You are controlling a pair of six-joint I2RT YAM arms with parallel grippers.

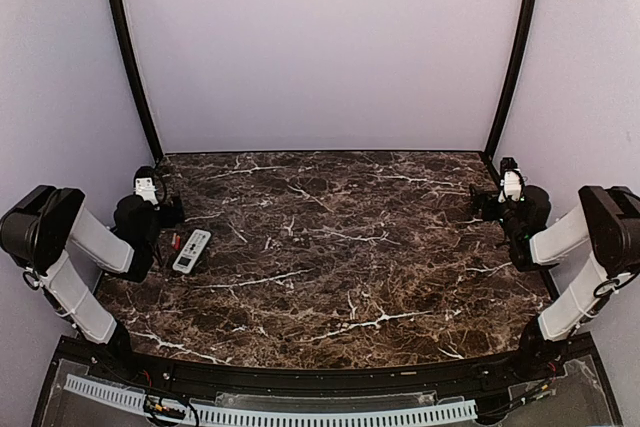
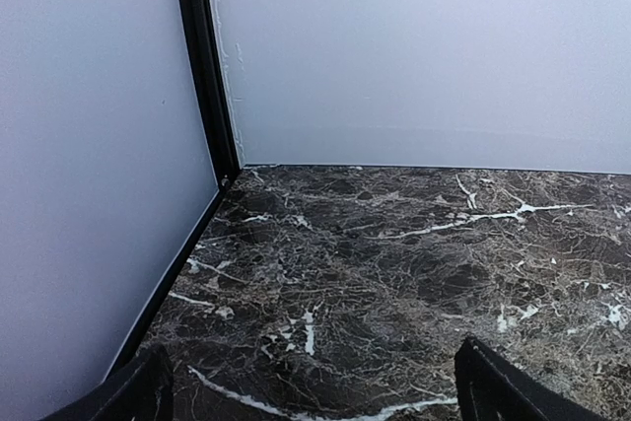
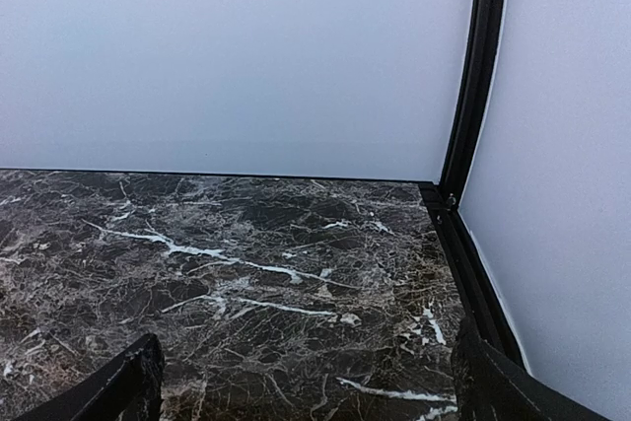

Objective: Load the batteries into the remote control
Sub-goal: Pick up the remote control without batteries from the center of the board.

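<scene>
Hovered, left gripper (image 2: 314, 386) and right gripper (image 3: 306, 382) wide, empty.
Probably best approached from above: batteries (image 1: 176, 243) just beside remote control (image 1: 191, 251).

A table (image 1: 340, 247) topped in dark brown marble with white veins fills the enclosure floor. Pale lavender-white walls (image 1: 320, 47) rise behind it and at both sides. Two black posts (image 1: 130, 57) run up the rear corners, leaning slightly outward. A white slotted cable duct (image 1: 300, 414) lies along the near edge.
</scene>
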